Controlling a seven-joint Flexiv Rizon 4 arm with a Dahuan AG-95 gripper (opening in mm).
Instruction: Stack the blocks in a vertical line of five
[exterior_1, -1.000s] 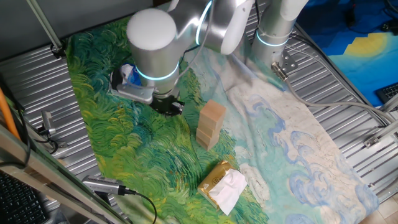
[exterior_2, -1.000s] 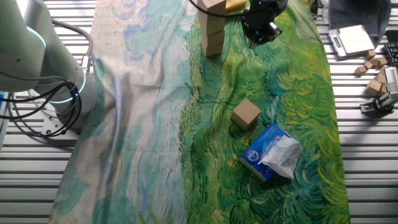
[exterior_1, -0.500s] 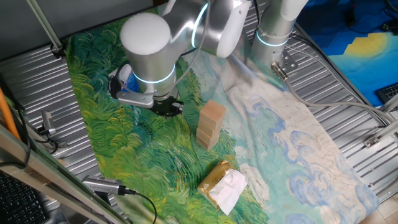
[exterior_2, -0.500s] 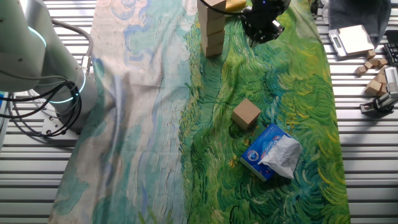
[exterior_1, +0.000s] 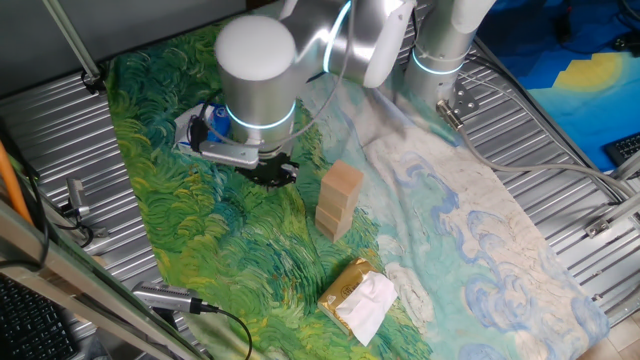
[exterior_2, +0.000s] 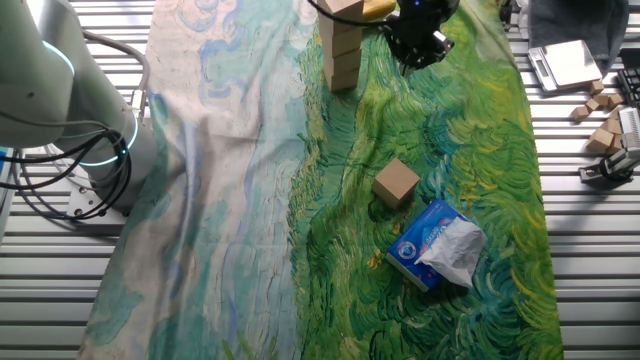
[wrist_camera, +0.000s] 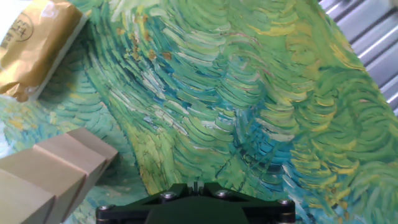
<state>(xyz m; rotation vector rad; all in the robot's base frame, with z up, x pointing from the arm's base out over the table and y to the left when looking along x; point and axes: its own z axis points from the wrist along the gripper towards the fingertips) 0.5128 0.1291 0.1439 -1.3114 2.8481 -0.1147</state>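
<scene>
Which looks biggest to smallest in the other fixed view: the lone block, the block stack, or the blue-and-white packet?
1. blue-and-white packet, nearer the camera
2. block stack, cut off by the top edge, so its rank is unsure
3. lone block

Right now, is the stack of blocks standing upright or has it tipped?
Upright. The stack rises straight off the cloth in both fixed views, blocks squarely atop one another; a loose block sits apart.

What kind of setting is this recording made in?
Most likely a robotics lab bench: a ribbed metal table draped with a painted-pattern cloth, a robot arm mounted on it, and loose cables by the table edge. The props are a stack of wooden blocks and tissue packets.
</scene>
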